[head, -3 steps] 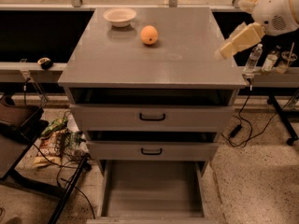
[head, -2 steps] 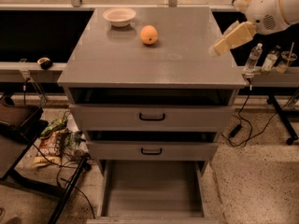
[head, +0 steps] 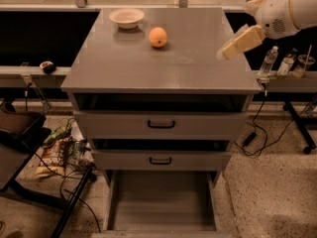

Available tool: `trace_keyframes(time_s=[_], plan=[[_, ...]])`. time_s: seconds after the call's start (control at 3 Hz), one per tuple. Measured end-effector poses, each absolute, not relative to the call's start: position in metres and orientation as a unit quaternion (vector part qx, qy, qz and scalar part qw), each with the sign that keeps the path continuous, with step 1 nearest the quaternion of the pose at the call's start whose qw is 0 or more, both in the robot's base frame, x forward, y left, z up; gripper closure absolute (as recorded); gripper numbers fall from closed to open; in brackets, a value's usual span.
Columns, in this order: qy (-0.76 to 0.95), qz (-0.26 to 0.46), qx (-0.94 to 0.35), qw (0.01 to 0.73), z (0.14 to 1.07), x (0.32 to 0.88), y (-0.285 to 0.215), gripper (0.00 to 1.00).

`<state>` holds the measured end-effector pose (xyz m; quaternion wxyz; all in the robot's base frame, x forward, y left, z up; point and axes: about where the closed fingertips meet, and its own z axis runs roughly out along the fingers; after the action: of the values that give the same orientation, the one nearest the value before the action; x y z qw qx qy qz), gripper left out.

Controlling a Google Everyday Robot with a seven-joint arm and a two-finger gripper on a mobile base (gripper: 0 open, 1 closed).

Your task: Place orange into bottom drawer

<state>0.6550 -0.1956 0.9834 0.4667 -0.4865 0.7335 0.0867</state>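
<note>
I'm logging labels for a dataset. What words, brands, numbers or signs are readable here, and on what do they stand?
No text is readable anywhere in this view.
bottles right of the cabinet: labels too blurred to read.
packets on the floor at left: print too blurred to read.
orange, bowl, bottom drawer: no markings seen.
gripper, over the cabinet top's right edge: no markings seen.

Single camera, high in front of the grey cabinet (head: 158, 125), tilted steeply down, mid-range: tabletop (head: 148, 68) fills the upper half, the pulled-out bottom drawer (head: 161, 202) is cut by the lower edge, gripper (head: 224, 54) at upper right above the tabletop's right edge.
</note>
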Motion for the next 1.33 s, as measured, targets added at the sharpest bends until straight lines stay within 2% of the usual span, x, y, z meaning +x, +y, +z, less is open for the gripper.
trace_keyframes(time_s=[1.33], plan=[[0.688, 0.2, -0.48, 0.506, 0.906, 0.809, -0.077, 0.0]])
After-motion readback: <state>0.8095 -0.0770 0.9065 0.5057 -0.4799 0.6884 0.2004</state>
